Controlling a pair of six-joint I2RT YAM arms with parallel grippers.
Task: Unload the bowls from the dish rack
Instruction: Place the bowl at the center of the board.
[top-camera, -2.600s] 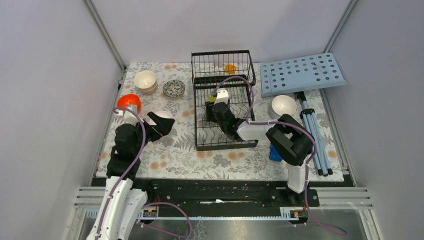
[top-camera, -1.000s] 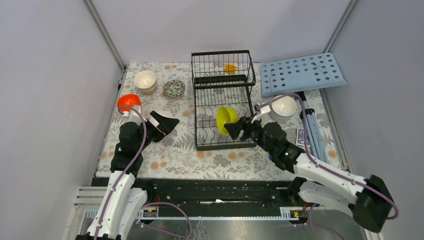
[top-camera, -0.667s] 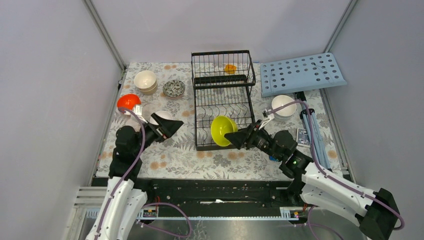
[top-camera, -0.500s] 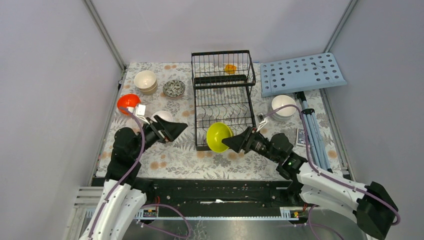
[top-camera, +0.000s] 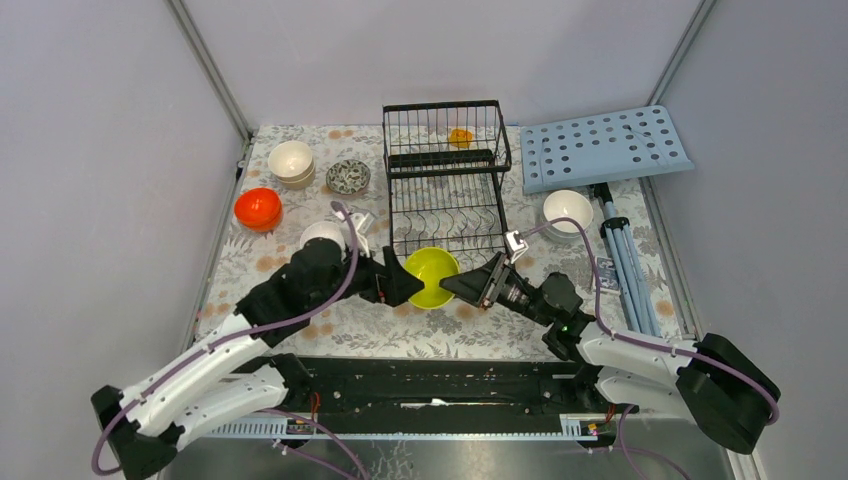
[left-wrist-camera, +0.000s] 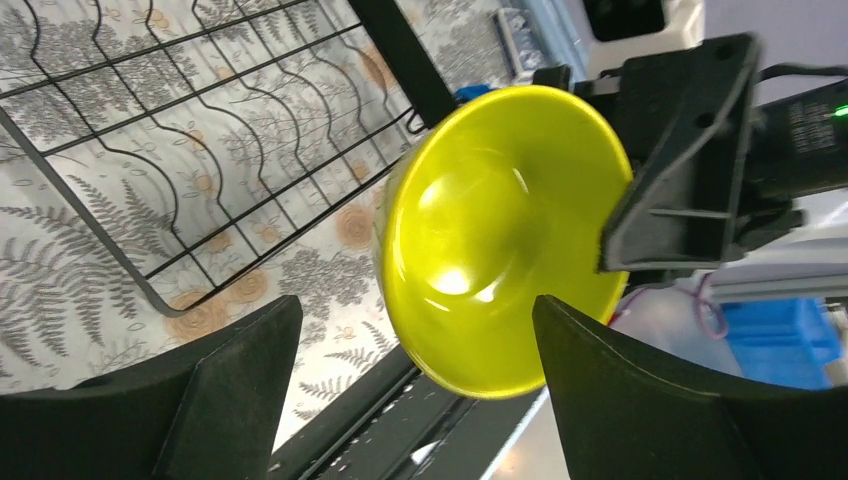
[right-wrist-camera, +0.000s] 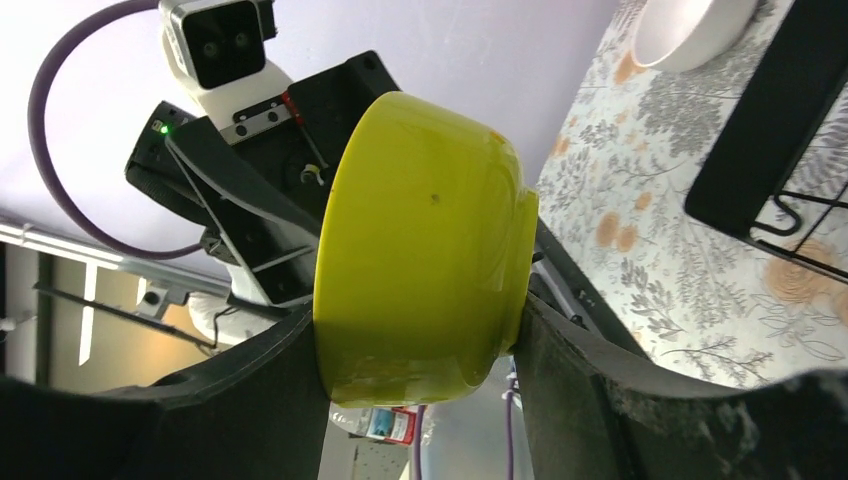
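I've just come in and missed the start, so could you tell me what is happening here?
The right gripper holds a yellow bowl in the air at the rack's near edge. The left gripper faces it, open, apparently to take it. An orange bowl sits in the rack's basket; other bowls are out on the table.

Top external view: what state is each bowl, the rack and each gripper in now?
dish rack: base empty, one orange bowl in its basket.
yellow-green bowl: tilted, held at the rack's near edge.
right gripper: shut on the yellow-green bowl.
left gripper: open, fingers flanking that bowl.
second orange bowl, patterned bowl, stacked white bowls, white bowl at left, white bowl at right: on the table.
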